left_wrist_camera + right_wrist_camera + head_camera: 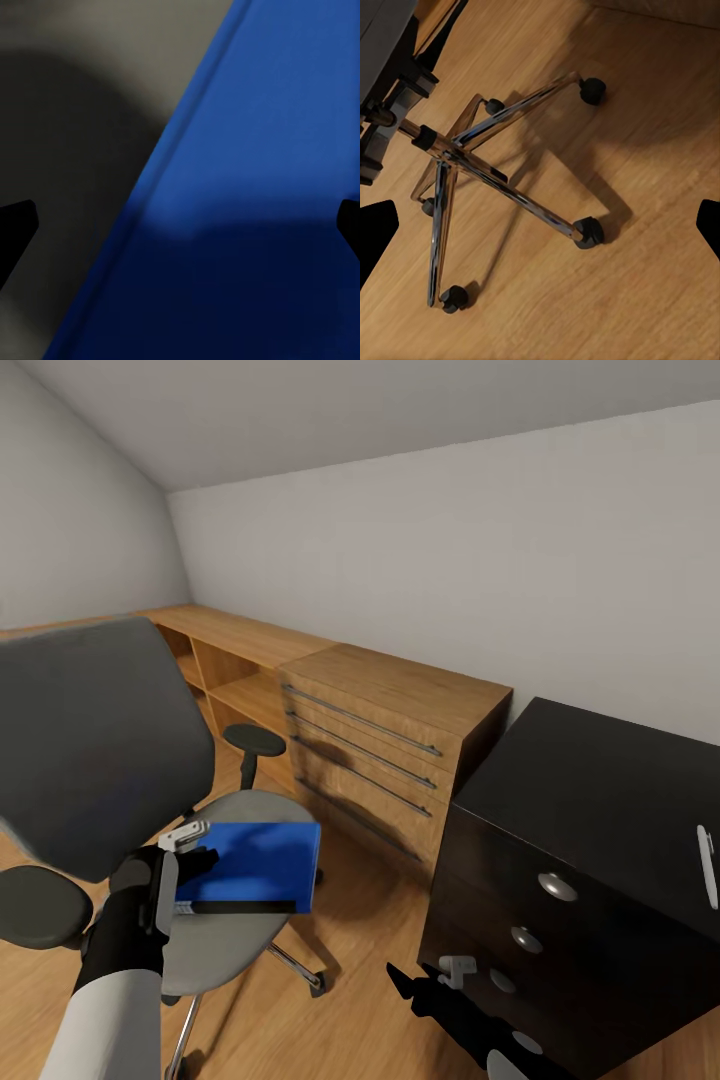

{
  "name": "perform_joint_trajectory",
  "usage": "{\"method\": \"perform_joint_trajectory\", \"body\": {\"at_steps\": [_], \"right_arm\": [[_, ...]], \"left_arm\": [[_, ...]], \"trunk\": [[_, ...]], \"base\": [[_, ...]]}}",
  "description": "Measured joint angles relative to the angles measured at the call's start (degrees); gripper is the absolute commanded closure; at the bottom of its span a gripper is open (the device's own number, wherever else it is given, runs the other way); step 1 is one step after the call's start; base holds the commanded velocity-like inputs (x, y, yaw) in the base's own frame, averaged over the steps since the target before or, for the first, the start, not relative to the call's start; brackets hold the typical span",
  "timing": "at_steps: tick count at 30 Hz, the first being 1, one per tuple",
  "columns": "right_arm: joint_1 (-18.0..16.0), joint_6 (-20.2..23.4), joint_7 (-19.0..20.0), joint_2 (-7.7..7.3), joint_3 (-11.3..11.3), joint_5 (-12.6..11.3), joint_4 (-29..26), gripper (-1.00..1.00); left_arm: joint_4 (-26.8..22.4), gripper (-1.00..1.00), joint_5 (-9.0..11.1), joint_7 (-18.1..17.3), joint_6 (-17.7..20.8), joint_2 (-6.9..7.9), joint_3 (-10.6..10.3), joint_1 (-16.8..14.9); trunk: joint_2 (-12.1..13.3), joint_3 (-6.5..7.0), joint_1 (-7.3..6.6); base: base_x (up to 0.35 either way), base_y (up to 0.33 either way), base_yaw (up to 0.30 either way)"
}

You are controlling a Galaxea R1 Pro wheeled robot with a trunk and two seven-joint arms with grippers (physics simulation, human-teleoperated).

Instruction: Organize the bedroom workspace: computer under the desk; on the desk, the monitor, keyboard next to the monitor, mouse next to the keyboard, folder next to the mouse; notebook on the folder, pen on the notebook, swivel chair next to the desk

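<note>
Nearest to us, our right gripper (440, 985) hangs low in front of the black drawer cabinet, its fingers spread wide with nothing between them; its wrist camera looks down past them at the chrome star base (472, 161) of the swivel chair (90, 740) and the wooden floor (645, 112). Just beyond, on our left, our left gripper (190, 855) reaches over the near edge of the chair's grey seat, right at the corner of the blue folder (255, 865). In its wrist view the folder (247, 210) lies close under the camera, running diagonally across the seat, with the two fingertips at the far edges of the picture; so we read the jaws as spread and not yet closed on anything. The folder lies flat on the seat, black spine edge toward us. We judge the step in hand to be fetching the folder from the chair, with the grasp still to be made. The next move calls for getting one finger under the folder's thin edge, closing firmly, then lifting it flat and carrying it across to the desk; the black drawer cabinet with round silver knobs (557, 887) stands at our right. Farther off, a light wooden drawer cabinet (390, 740) with long bar handles and an open wooden shelf (215, 660) run along the white wall.
</note>
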Motion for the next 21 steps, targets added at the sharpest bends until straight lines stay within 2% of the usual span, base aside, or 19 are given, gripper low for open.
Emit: {"method": "perform_joint_trajectory", "body": {"at_steps": [6, 14, 21], "right_arm": [[0.0, 0.0, 0.0, 0.0, 0.0, 0.0, 0.0, -1.0], [0.0, 0.0, 0.0, -0.02, 0.0, 0.0, 0.1, -1.0], [0.0, 0.0, 0.0, 0.0, 0.0, 0.1, 0.1, -1.0]], "left_arm": [[0.0, -1.0, 0.0, 0.0, 0.0, 0.0, 0.0, 0.0], [0.0, -1.0, 0.0, -0.1, 0.2, -0.01, 0.0, 0.0], [-0.1, -1.0, 0.0, -0.1, 0.2, 0.0, 0.0, 0.0]], "trunk": [[0.0, 0.0, 0.0], [0.0, 0.0, 0.0], [0.0, 0.0, 0.0]], "base": [[-0.001, -0.004, 0.0], [-0.05, -0.113, 0.0], [-0.01, -0.028, 0.0]]}}
